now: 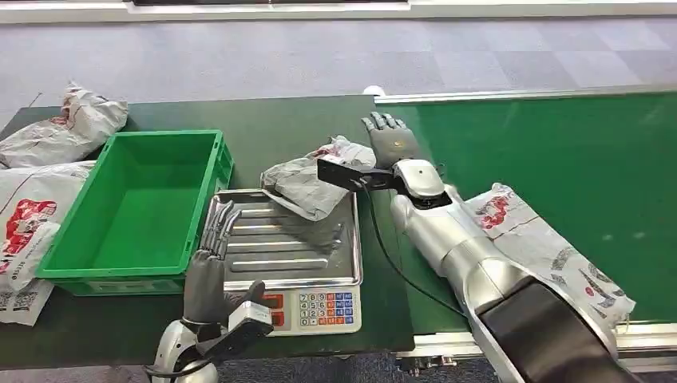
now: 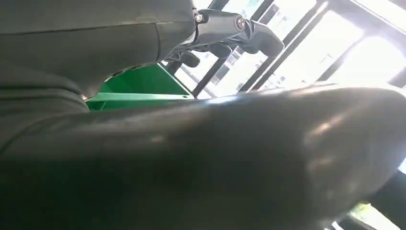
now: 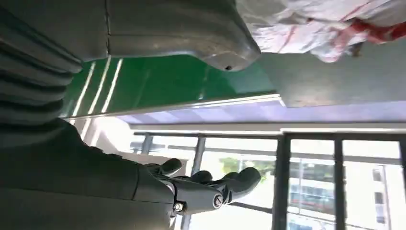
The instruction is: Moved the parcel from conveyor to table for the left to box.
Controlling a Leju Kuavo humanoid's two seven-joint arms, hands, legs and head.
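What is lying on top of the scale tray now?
A grey parcel lies on the far right corner of the scale tray, partly hanging over its edge. The tray surface under the parcel is hidden. The rest of the tray is bare metal.

A parcel-sorting workspace is showing itself: a green conveyor belt (image 1: 559, 175), a steel-topped weighing scale (image 1: 287, 247), grey plastic mailer bags (image 1: 64, 128) and a green plastic crate (image 1: 144, 203) are lying close together.

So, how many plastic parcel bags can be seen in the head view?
4: one grey crumpled plastic parcel bag on the silver scale tray, one on the green conveyor belt under the right arm, two left of the green plastic crate. More may be hidden.
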